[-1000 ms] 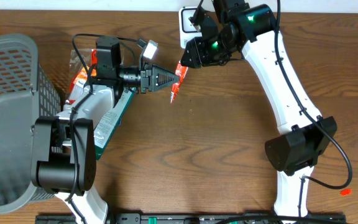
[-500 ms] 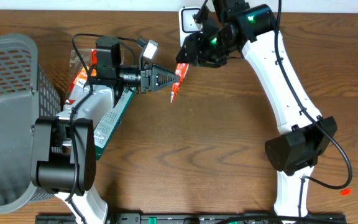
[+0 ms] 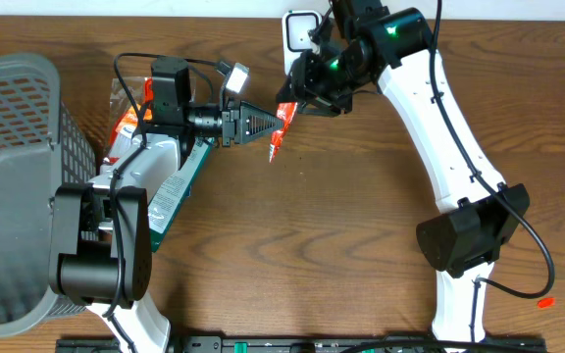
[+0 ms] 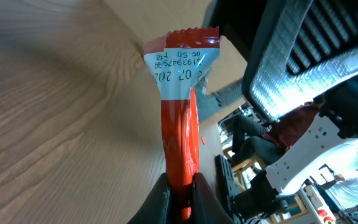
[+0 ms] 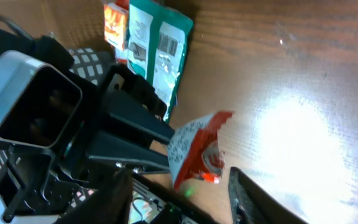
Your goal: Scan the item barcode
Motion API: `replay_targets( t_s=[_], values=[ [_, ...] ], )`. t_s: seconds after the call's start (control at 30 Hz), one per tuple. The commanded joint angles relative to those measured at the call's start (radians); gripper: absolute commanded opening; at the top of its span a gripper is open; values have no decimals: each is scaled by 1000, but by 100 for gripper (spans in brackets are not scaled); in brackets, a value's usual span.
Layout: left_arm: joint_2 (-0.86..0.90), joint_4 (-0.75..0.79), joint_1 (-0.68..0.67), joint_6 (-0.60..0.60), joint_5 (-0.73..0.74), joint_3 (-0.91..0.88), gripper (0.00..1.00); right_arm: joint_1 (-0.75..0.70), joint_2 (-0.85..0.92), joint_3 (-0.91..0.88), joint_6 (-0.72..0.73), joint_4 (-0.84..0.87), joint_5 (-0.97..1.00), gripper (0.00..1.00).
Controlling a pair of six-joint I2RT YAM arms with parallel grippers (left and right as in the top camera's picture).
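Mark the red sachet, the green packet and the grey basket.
red sachet (image 4: 180, 124), left wrist view, red middle section.
green packet (image 5: 166, 62), right wrist view, face below the barcode.
grey basket (image 3: 8, 108), overhead view, mesh wall.

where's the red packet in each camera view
Overhead: red packet top centre, pinched at the left gripper tip.
Left wrist: red packet in the middle, rising from the bottom edge.
Right wrist: red packet lower centre, between the right gripper fingers.
Shared landmark: the left gripper's black fingers clamped on it.
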Motion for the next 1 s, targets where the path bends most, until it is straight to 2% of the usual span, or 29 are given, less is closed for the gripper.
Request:
replay_targets(
  t_s=[0.0, 0.13, 0.3, 0.43, 0.73, 0.8, 0.97],
  values=[
    [10, 5, 0, -5, -2, 22, 8, 24, 20, 5, 80, -3, 0, 40],
    [10, 5, 0, -10, -1, 22, 8, 33, 32, 5, 94, 2, 11, 38],
    [10, 5, 0, -13, -1, 22, 7, 33, 51, 5, 85, 0, 66, 47],
    [10, 5, 0, -14, 0, 22, 8, 29, 64, 5, 56, 0, 91, 48],
    [10, 5, 0, -20, 2, 22, 7, 15, 68, 5, 39, 8, 123, 39],
    [10, 5, 0, -20, 2, 22, 8, 8, 68, 5, 29, 10, 123, 32],
    [10, 5, 0, -20, 2, 22, 7, -13, 68, 5, 16, 9, 123, 4]
  ],
)
